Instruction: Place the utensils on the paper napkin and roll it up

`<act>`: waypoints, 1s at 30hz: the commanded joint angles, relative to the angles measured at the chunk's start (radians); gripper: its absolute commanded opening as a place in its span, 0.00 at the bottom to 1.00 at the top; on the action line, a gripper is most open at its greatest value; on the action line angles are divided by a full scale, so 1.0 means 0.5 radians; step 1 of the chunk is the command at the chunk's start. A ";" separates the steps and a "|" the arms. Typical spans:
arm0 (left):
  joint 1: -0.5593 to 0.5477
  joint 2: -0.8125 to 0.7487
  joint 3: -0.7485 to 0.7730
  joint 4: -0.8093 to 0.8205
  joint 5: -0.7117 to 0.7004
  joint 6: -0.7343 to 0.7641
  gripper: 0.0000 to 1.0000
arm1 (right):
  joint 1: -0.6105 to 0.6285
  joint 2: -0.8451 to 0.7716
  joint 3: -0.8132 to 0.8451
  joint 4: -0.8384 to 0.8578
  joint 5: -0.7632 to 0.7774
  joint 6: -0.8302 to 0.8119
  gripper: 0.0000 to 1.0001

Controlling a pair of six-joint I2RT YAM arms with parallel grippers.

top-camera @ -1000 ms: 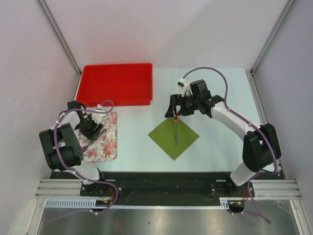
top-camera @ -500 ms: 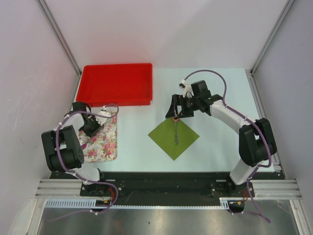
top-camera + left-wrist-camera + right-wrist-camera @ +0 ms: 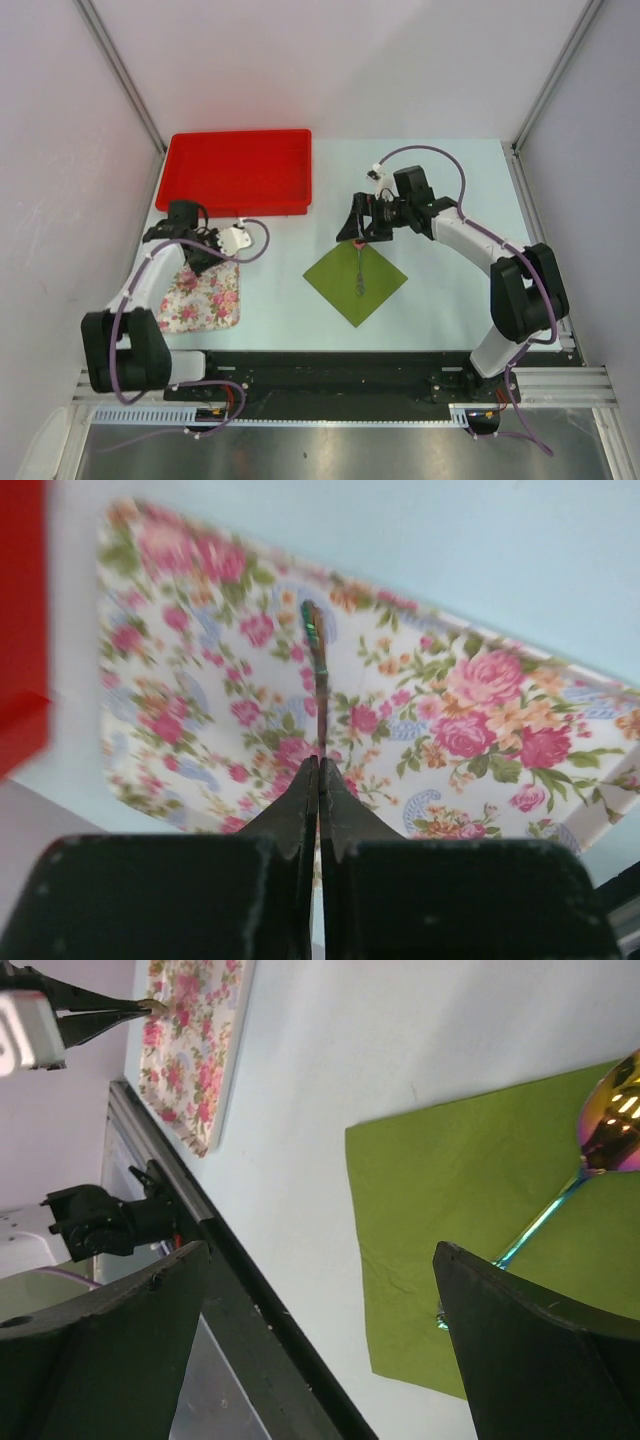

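— What is seen at the bottom centre of the frame?
— The left hand (image 3: 318, 772) is shown closed tight, with a slim utensil (image 3: 321, 685) pinched at its tip.
— How is the piece set?
— It is pointed up the frame, greenish at its far end, over a floral board (image 3: 480, 720). A red tray (image 3: 20, 630) is cut off at the left edge, and pale tabletop (image 3: 450, 540) is seen along the top.

Red tray (image 3: 238, 172), floral board (image 3: 205, 295) just beside it, pale blue table (image 3: 440, 300)
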 commanded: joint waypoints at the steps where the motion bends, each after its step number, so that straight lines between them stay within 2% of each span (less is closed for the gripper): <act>1: -0.283 -0.251 0.104 -0.154 0.058 0.160 0.00 | -0.007 -0.102 -0.068 0.242 -0.220 0.130 1.00; 4: -0.605 -0.417 0.074 -0.096 -0.015 0.203 0.00 | 0.005 -0.080 -0.157 0.445 -0.367 0.317 1.00; 7: -0.789 -0.430 0.070 -0.056 -0.150 0.182 0.00 | 0.035 -0.040 -0.182 0.506 -0.410 0.397 1.00; 9: -0.796 -0.295 0.104 -0.068 -0.215 0.108 0.00 | 0.048 -0.028 -0.179 0.507 -0.416 0.400 1.00; 10: -0.748 -0.246 0.113 -0.081 -0.218 0.096 0.04 | 0.051 -0.028 -0.179 0.503 -0.416 0.400 1.00; 11: -0.699 -0.209 0.120 -0.090 -0.188 0.099 0.21 | 0.051 -0.028 -0.179 0.500 -0.416 0.397 1.00; 13: -0.521 -0.129 0.113 -0.062 -0.077 0.187 0.39 | 0.048 -0.037 -0.179 0.491 -0.420 0.385 1.00; 14: -0.472 -0.105 0.116 -0.065 -0.034 0.230 0.50 | 0.045 -0.043 -0.179 0.482 -0.423 0.379 1.00; 16: -0.389 -0.046 0.113 -0.071 0.033 0.353 0.61 | 0.042 -0.049 -0.179 0.461 -0.416 0.345 1.00; 17: -0.379 -0.034 0.080 -0.056 0.046 0.429 0.71 | 0.042 -0.049 -0.182 0.451 -0.404 0.336 1.00; 22: -0.367 0.086 -0.025 0.140 0.116 0.519 0.72 | 0.039 -0.019 -0.173 0.454 -0.407 0.345 1.00; 30: -0.336 0.393 -0.006 0.238 0.168 0.617 0.66 | 0.020 0.000 -0.160 0.415 -0.426 0.320 1.00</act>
